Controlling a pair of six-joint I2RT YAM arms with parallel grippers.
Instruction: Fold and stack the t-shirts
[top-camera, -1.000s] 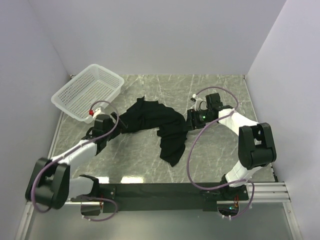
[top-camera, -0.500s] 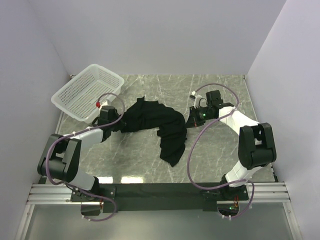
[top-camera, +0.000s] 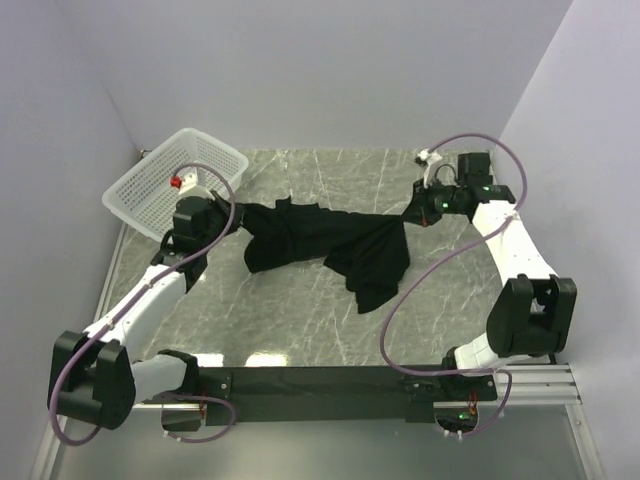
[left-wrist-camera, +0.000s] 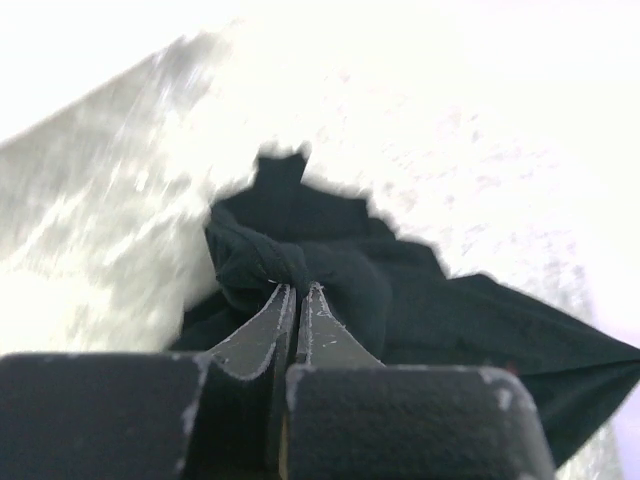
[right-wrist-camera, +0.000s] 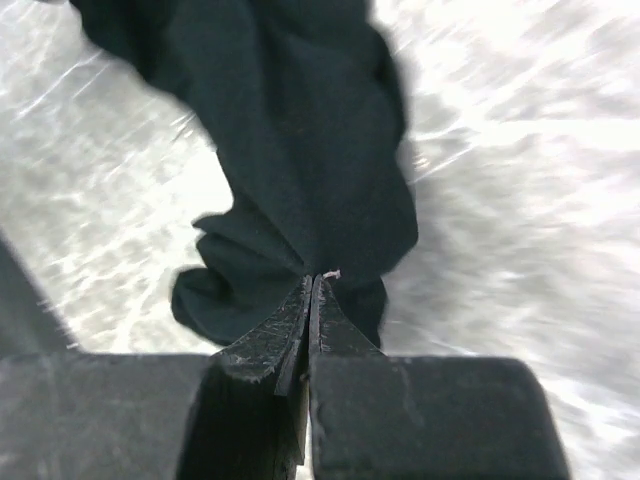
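One black t-shirt (top-camera: 320, 240) hangs stretched across the middle of the marble table between both arms, with a bunched part sagging at the lower right. At the shirt's left end, my left gripper (top-camera: 236, 212) is shut on a fold of the cloth. The left wrist view shows its jaws (left-wrist-camera: 297, 291) pinched together on the t-shirt (left-wrist-camera: 400, 300). My right gripper (top-camera: 411, 215) is shut on the right end. In the right wrist view its tips (right-wrist-camera: 312, 281) clamp the t-shirt (right-wrist-camera: 300, 150), which hangs away from them.
A white mesh basket (top-camera: 160, 185) stands at the back left, just behind my left wrist. Grey walls close in the table at the back and on both sides. Bare marble (top-camera: 300, 320) lies between the shirt and the arm bases.
Both grippers have closed on the shirt's ends and pulled apart. The left went straight back, the right went back and a little right. The crumpled shirt is now drawn out between them.
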